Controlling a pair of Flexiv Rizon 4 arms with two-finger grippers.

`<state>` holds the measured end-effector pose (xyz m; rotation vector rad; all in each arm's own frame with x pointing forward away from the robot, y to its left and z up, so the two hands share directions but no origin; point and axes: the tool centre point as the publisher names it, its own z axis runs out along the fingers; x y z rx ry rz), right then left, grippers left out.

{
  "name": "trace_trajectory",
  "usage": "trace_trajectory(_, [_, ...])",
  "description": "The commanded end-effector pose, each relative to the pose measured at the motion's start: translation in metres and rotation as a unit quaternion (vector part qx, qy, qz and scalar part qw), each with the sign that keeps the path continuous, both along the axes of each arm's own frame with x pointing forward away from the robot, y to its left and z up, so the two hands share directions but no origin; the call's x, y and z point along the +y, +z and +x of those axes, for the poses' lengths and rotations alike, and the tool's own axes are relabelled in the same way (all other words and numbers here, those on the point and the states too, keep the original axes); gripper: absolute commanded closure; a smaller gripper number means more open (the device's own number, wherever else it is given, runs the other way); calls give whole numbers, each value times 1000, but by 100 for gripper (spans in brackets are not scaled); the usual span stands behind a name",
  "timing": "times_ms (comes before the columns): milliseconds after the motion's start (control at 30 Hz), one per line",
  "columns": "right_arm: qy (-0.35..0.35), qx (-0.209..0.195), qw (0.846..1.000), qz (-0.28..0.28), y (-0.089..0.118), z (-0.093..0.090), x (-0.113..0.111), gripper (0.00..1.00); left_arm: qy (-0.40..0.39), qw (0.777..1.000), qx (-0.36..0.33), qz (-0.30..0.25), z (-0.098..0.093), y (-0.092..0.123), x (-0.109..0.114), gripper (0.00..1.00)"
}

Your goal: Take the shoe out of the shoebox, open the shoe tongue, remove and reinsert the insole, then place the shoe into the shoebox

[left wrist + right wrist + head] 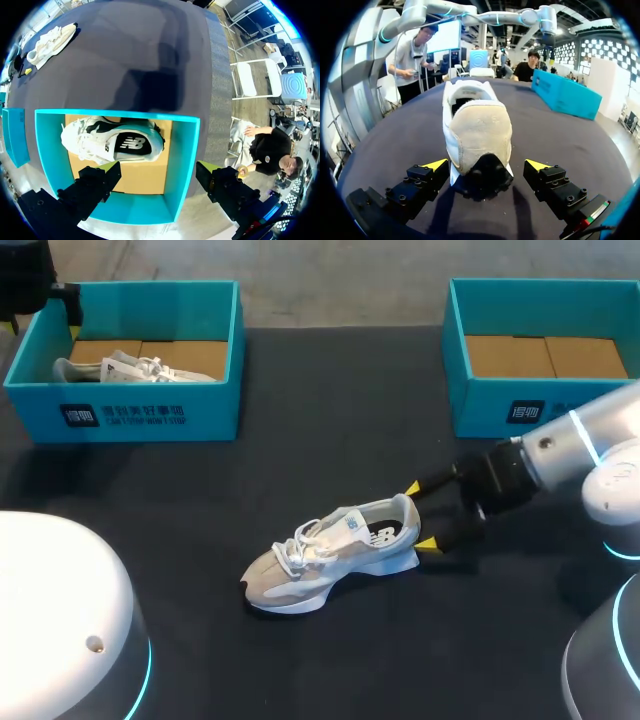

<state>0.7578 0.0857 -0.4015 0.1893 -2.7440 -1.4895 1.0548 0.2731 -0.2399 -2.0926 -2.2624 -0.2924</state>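
A grey and white shoe (pixel 330 555) lies on its sole in the middle of the dark table. My right gripper (pixel 425 517) is open at its heel, one yellow tip on each side, neither touching. In the right wrist view the heel (pixel 479 130) fills the gap between the fingers (pixel 427 172). A second white shoe (pixel 112 142) lies on its side in the left teal shoebox (pixel 150 415). My left gripper (pixel 157 175) hangs open above that box, holding nothing. The right teal shoebox (pixel 480 400) shows only its cardboard floor.
Both boxes stand along the table's far edge, with a wide strip of bare dark table (pixel 340 410) between them. My left arm's white base (pixel 60 620) and my right arm's (pixel 610 660) fill the near corners.
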Motion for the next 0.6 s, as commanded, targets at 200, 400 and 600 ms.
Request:
trace_trajectory(200, [11,7,1000,7,-10,2,21,0,0,1000,-1,0,-1,0,0,0])
trace_trajectory(400, [17,12,1000,11,-13,-3,29,0,0,1000,-1,0,-1,0,0,0])
trace_trajectory(600, [20,17,1000,11,-18,-6,33,0,0,1000,-1,0,-1,0,0,0])
